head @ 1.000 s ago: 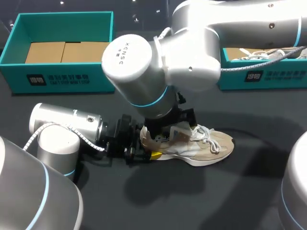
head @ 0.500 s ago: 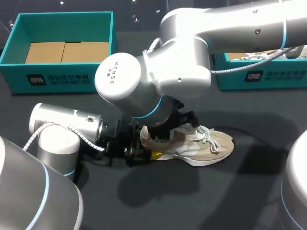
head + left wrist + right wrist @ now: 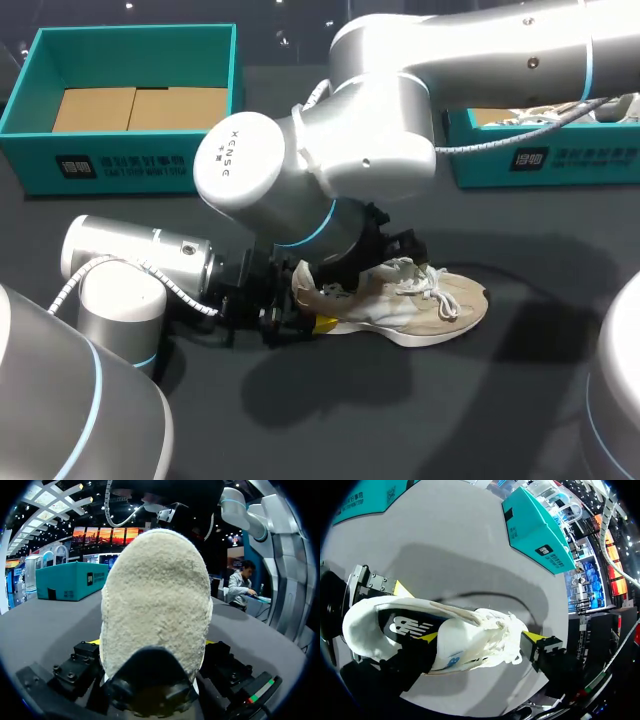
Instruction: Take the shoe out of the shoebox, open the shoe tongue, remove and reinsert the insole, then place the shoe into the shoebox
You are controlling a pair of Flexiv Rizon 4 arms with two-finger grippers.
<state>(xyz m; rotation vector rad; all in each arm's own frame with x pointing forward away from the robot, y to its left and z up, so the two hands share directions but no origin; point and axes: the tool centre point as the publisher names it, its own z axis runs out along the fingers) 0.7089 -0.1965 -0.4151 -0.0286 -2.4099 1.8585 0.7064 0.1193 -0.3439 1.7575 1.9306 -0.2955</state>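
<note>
A beige shoe (image 3: 440, 305) with white laces stands upright on the dark table, toe to the right. My left gripper (image 3: 298, 318) is at the heel. In the left wrist view the fuzzy heel (image 3: 155, 605) fills the space between the fingers of my left gripper (image 3: 152, 641), touching both. My right gripper (image 3: 378, 262) hangs over the shoe's mouth and is open. In the right wrist view my right gripper (image 3: 480, 636) straddles the white tongue (image 3: 485, 630), with one yellow tip inside the shoe (image 3: 395, 625) and the other outside the laces.
A teal shoebox (image 3: 120, 160) with brown cardboard in it stands at the back left. A second teal shoebox (image 3: 560, 160) holding another shoe stands at the back right. My right arm's large elbow hides the table behind the shoe.
My right arm's elbow has swung left and lower over the shoe, and the tongue has shifted a little toward the laces. The left arm and the shoe have kept still.
</note>
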